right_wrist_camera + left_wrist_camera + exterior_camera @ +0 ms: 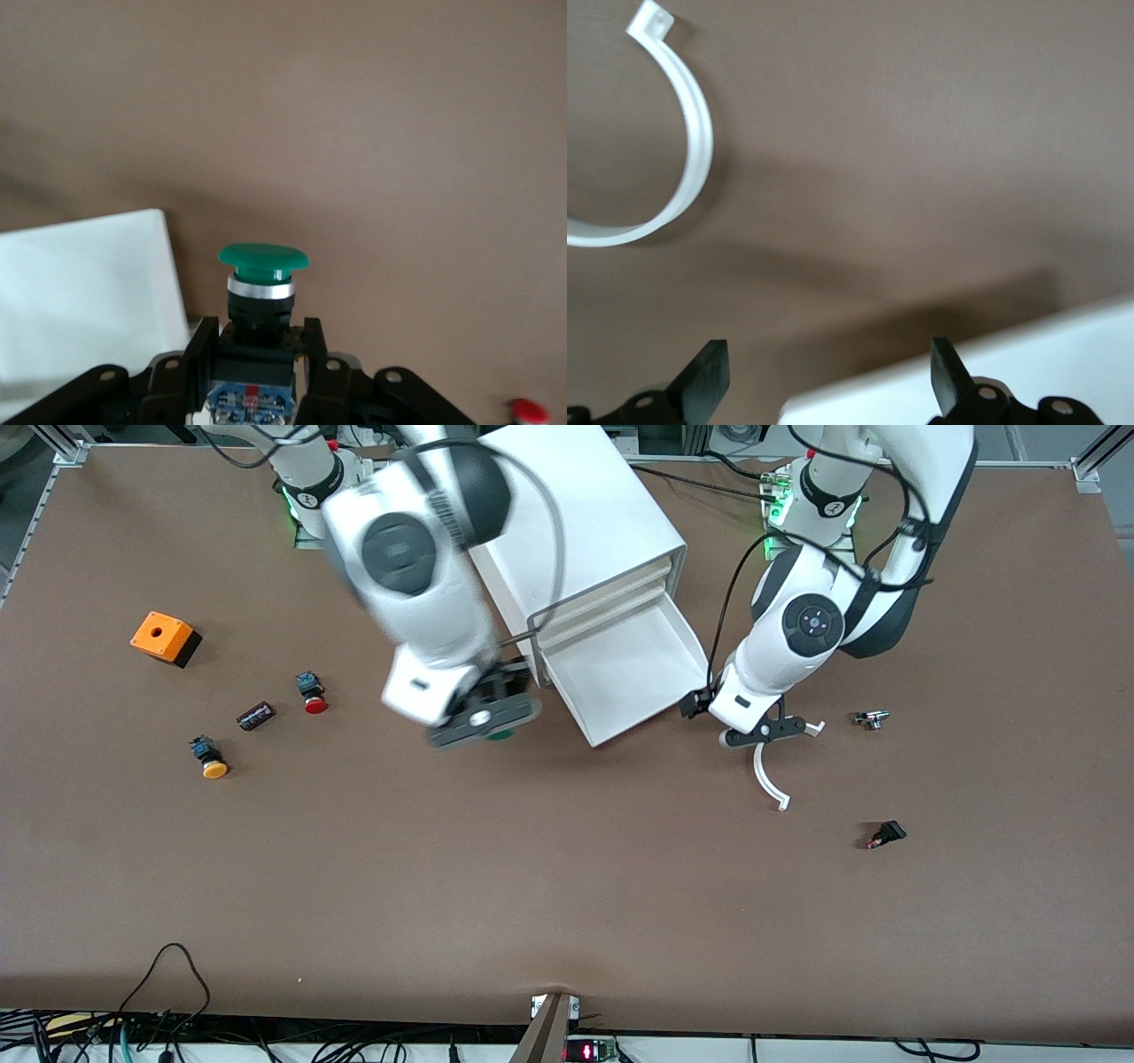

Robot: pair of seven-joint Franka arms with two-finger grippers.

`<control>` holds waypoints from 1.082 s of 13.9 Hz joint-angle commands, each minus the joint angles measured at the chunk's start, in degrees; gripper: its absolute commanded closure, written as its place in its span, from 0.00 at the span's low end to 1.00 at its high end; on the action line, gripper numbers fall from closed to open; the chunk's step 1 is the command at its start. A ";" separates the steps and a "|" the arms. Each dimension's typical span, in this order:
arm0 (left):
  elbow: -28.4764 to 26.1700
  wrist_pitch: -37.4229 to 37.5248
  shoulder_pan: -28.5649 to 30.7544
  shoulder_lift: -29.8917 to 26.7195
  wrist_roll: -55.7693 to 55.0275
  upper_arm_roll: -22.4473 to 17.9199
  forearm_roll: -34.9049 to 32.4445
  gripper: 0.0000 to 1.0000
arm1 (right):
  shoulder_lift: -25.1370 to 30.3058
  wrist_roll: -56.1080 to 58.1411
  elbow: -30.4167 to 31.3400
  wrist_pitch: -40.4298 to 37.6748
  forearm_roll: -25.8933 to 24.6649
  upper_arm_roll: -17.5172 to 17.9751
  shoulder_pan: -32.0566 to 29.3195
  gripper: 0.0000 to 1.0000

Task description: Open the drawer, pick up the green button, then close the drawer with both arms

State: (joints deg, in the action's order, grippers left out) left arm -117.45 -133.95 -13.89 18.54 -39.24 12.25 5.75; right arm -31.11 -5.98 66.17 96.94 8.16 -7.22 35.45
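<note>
My right gripper [257, 354] clamps the button [262, 283] just beside the drawer [620, 677], clearing it so my wide-open left gripper [828, 381] can push it closed.

R arm [416, 593] motion-blurred, green button [501, 734] mostly hidden under R hand [483, 722]

Right gripper [257, 354]: seen from the wrist, its two black fingers [199, 350] clamped against the sides of a push button's body.
Button [262, 282]: held with its round green cap pointing away from the wrist; a silver ring sits under the cap, then a black collar and boxy black body.
Button base: blue and red parts show between the fingers.
Drawer [84, 292]: a white corner of it lies beside the gripper.
Table [399, 133]: plain brown surface fills the background.
Red-capped object [530, 410]: small, at the picture's edge, apart from the gripper.
</note>
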 commanded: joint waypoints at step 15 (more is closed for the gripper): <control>3.54 -0.35 -6.94 9.50 -17.87 1.71 20.61 0.00 | -1.58 49.66 34.81 31.98 1.51 -1.92 -25.52 0.95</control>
State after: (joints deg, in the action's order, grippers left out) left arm -113.54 -135.86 -18.67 29.94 -52.66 13.01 24.86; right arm -35.15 41.89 96.49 125.60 8.87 -9.33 10.12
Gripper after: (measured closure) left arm 0.000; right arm 0.568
